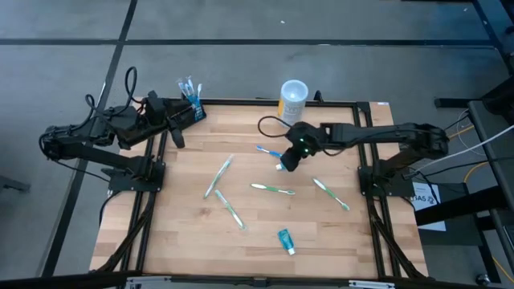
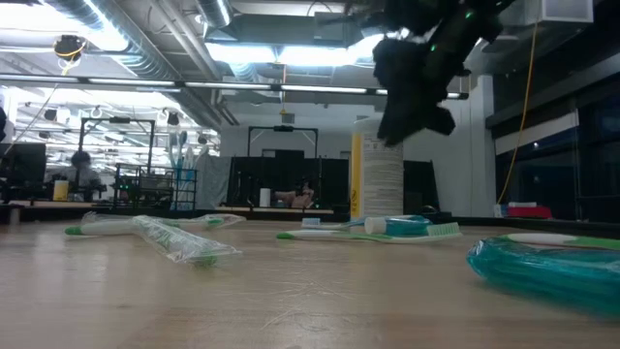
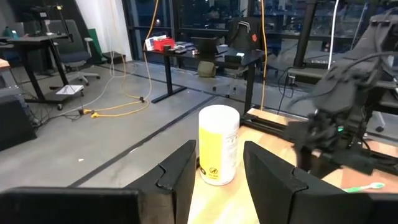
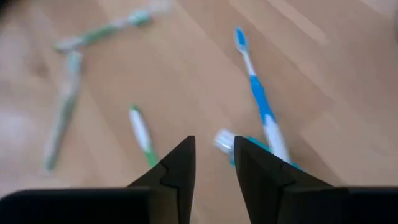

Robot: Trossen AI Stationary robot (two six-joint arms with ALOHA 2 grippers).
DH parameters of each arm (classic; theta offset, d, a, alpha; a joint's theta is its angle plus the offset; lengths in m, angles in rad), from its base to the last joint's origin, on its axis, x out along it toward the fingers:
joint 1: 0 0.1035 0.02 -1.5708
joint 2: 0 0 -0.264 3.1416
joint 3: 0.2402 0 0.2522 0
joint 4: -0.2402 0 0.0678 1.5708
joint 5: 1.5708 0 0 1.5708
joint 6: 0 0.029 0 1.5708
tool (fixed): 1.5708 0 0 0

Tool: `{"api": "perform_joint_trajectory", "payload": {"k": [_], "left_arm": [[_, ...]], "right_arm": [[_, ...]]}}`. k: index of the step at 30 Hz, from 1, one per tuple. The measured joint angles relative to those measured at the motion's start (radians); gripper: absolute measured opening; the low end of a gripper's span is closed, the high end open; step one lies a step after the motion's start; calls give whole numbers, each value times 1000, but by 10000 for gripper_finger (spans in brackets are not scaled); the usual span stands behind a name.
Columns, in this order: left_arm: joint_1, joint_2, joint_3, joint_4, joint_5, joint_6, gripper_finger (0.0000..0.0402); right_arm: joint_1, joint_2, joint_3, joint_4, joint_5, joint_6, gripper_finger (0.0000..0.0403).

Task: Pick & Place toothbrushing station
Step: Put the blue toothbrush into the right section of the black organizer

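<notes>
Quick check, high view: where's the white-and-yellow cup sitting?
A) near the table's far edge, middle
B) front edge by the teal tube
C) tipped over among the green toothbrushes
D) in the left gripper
A: the cup stands upright at the far edge of the table, apart from the toothbrushes; the left wrist view shows it upright too.

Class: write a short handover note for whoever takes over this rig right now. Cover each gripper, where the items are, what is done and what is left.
Left gripper: at the table's far left corner, by the toothbrushing station, fingers apart, empty.
Right gripper: mid-table, fingers parted, empty, above a blue toothbrush and a small teal tube.
Done: some brushes stand in the station.
Left: four green toothbrushes and another teal tube lie loose.
</notes>
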Motion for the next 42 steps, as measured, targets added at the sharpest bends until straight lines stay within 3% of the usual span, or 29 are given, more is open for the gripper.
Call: {"api": "perform_joint_trajectory", "payload": {"k": [9,17,24,42], "left_arm": [[-17,0,0,24,0,-1,130],[-21,0,0,25,0,-1,130],[-21,0,0,63,0,6,130],[-21,0,0,138,44,24,130]], "right_arm": [[-52,142,79,-97,-72,-146,107],[-76,249,144,-162,-86,-232,135],[-105,314,148,-165,-82,-264,132],[-114,354,140,-123,-72,-296,128]]}}
